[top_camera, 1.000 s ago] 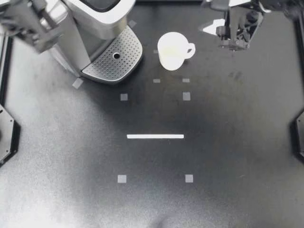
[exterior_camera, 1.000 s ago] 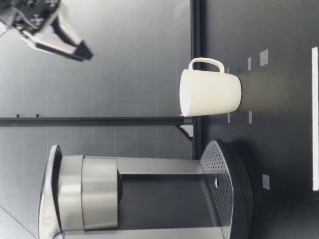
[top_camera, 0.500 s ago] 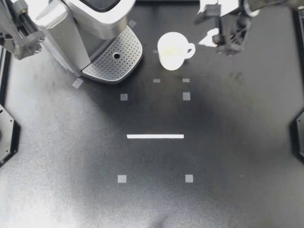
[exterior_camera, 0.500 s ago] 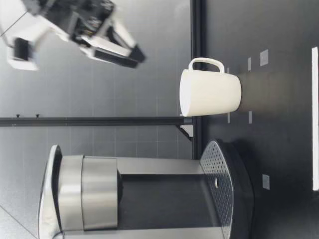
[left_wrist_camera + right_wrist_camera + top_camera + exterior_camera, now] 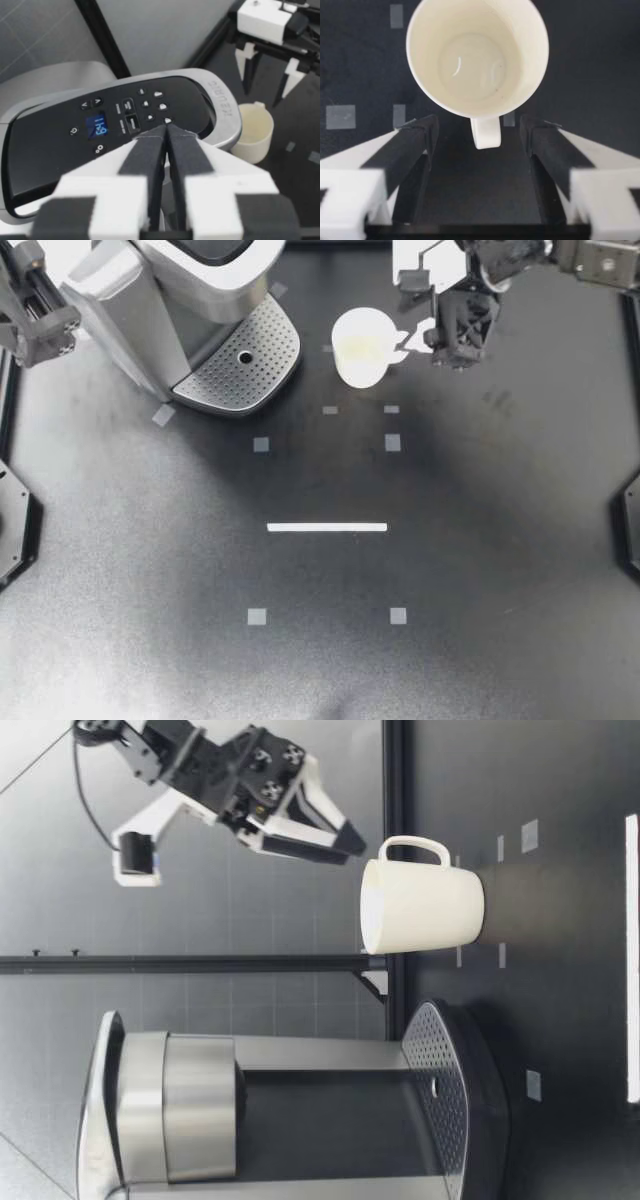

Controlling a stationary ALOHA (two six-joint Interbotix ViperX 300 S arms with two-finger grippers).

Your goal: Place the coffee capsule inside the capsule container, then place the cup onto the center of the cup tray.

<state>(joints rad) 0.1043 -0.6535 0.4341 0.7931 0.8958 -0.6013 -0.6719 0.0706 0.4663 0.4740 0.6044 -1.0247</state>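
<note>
the cream cup (image 5: pixel 362 346) stands upright and empty on the bench (image 5: pixel 320 640) beside the coffee machine (image 5: pixel 190 300), off its perforated cup tray (image 5: pixel 240 365). the handle (image 5: pixel 400 341) points away from the machine. my right end effector (image 5: pixel 432 340) hangs spread just above that handle. my left end effector (image 5: pixel 48 320), pressed together, hovers over the machine's button panel (image 5: pixel 125 115).

glossy ceramic cup (image 5: pixel 362 346), matt black table (image 5: pixel 330 660)

Coffee machine (image 5: pixel 125 305), far left, running off far edge from above; cup tray (image 5: pixel 245 370) back part hiding under brew head (image 5: pixel 215 270); panel buttons (image 5: pixel 150 105) showing small symbols, arrows and a power sign among them.
</note>
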